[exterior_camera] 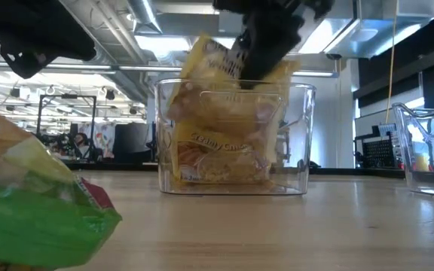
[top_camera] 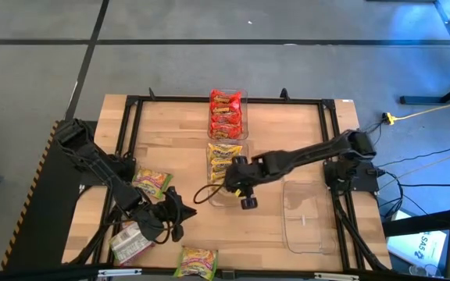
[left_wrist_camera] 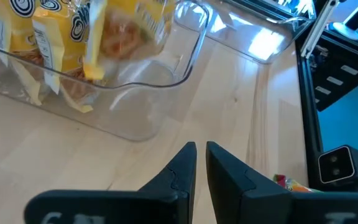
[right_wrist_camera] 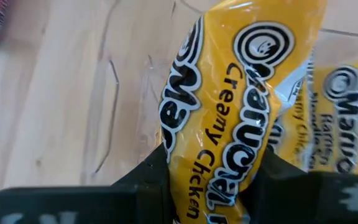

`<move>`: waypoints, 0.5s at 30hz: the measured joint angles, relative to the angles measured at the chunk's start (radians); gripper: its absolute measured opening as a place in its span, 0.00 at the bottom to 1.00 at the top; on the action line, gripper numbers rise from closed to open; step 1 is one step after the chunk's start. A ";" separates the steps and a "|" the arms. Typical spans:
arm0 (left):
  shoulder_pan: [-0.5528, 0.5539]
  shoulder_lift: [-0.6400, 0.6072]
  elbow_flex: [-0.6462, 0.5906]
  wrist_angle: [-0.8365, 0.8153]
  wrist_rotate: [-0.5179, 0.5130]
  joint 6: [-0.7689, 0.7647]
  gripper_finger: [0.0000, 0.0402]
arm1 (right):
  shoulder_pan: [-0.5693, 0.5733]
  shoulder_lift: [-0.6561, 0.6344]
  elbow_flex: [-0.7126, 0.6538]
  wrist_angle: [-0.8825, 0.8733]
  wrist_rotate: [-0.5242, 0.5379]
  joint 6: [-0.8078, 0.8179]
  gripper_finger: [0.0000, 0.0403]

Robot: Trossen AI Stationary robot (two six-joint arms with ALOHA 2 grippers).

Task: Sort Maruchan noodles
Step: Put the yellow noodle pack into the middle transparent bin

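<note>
My right gripper [top_camera: 235, 178] is shut on a yellow Maruchan packet [right_wrist_camera: 241, 106], which stands over the middle clear bin [exterior_camera: 300, 135]; that bin holds other yellow packets [top_camera: 223, 156]. The far bin holds red packets [top_camera: 226, 113]. My left gripper [left_wrist_camera: 201, 152] is shut and empty, well above the table near the middle bin's near-left corner [top_camera: 176, 212]. Two green/pink packets lie flat on the table, at the left [top_camera: 151, 182] and near edge [top_camera: 198, 261], and a mostly white one at the near left. My right gripper pinches the yellow packet between its two fingers, one on each flat face near one end [right_wrist_camera: 219, 180]. The fingers come from above, pointing down into the bin. The packet [exterior_camera: 217, 64] is tilted, its lower part inside the bin's rim among the other yellow packets.
An empty clear bin [top_camera: 311, 215] stands at the near right. A black frame [top_camera: 131, 109] runs around the table top. A green/pink packet [exterior_camera: 36, 218] lies close in front of the low camera. Bare wood lies between the bins and the near edge.
</note>
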 joint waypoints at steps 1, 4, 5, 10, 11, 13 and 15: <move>0.000 0.000 0.000 0.000 0.000 0.000 0.08 | 0.000 0.013 0.000 0.005 0.000 -0.007 0.25; 0.000 0.000 0.000 0.000 0.000 0.002 0.08 | 0.000 0.049 0.000 0.005 0.000 -0.031 0.25; 0.000 0.000 0.000 0.000 0.000 0.002 0.08 | 0.000 0.061 0.000 0.006 0.000 -0.031 0.25; 0.000 0.000 0.000 0.000 -0.001 0.003 0.08 | 0.001 0.094 0.000 0.013 0.002 -0.033 0.27; 0.000 0.000 0.000 0.000 -0.002 0.003 0.08 | 0.003 0.096 0.000 0.014 0.002 -0.037 0.28; 0.000 0.000 0.000 0.000 -0.005 0.003 0.08 | 0.002 0.101 0.000 0.019 0.002 -0.054 0.31; 0.001 0.000 0.000 0.000 -0.006 0.003 0.08 | 0.002 0.103 0.000 0.018 0.002 -0.054 0.36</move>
